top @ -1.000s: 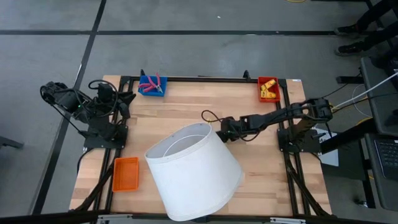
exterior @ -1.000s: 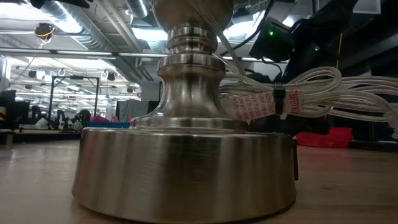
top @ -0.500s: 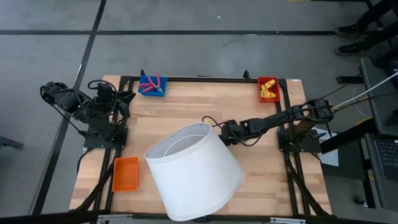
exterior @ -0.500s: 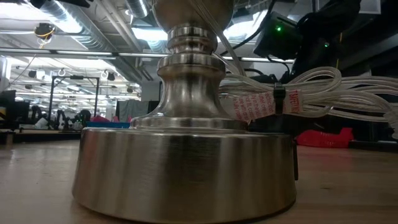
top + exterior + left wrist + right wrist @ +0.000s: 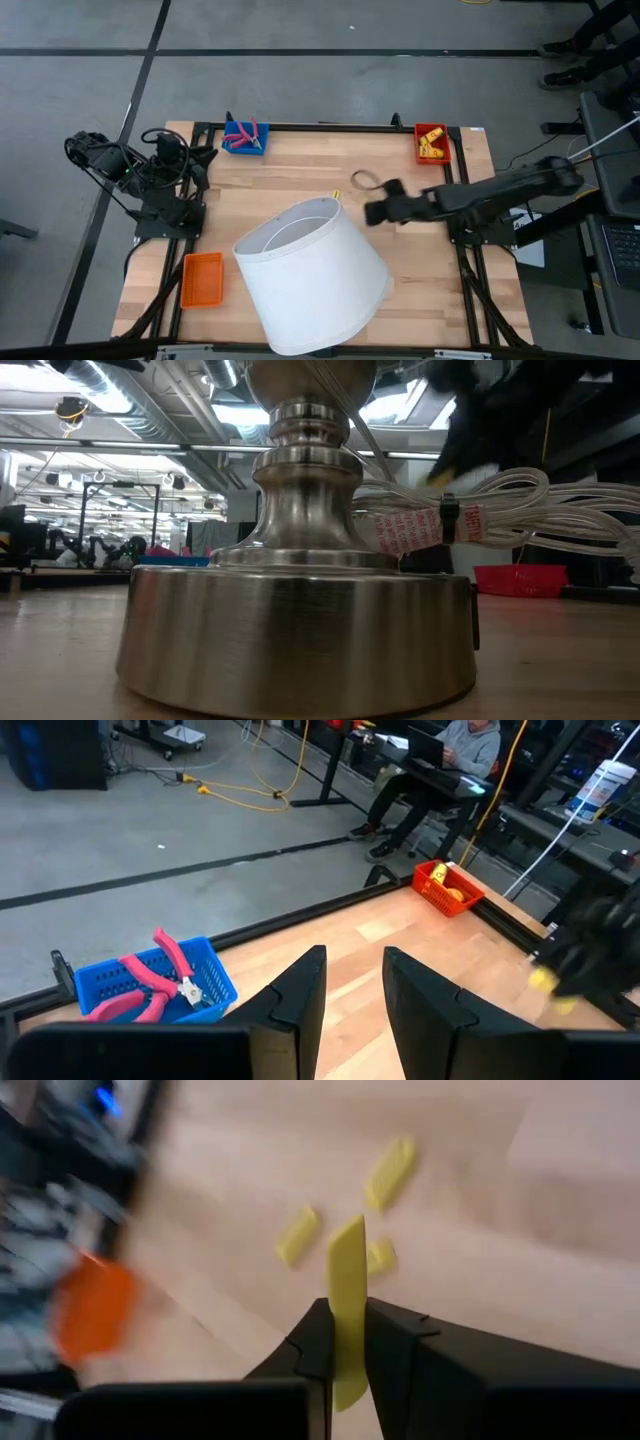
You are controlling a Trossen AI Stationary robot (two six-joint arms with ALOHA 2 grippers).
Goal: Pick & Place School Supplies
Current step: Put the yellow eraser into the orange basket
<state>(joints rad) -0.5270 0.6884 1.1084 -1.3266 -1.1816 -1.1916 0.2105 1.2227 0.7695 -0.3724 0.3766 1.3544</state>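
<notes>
The right arm reaches across the table's middle, its gripper [image 5: 372,211] just beside the rim of the white lampshade [image 5: 310,275]. Its fingers are clamped on a yellow stick [image 5: 345,1298], which stands upright between them; three more yellow pieces [image 5: 298,1235] lie on the wood beyond. The left gripper [image 5: 354,982] waits at the table's left edge, fingers slightly parted and empty, near the blue tray [image 5: 243,140] with the pink-handled tool [image 5: 165,970]. The red tray [image 5: 432,143] holds yellow items.
</notes>
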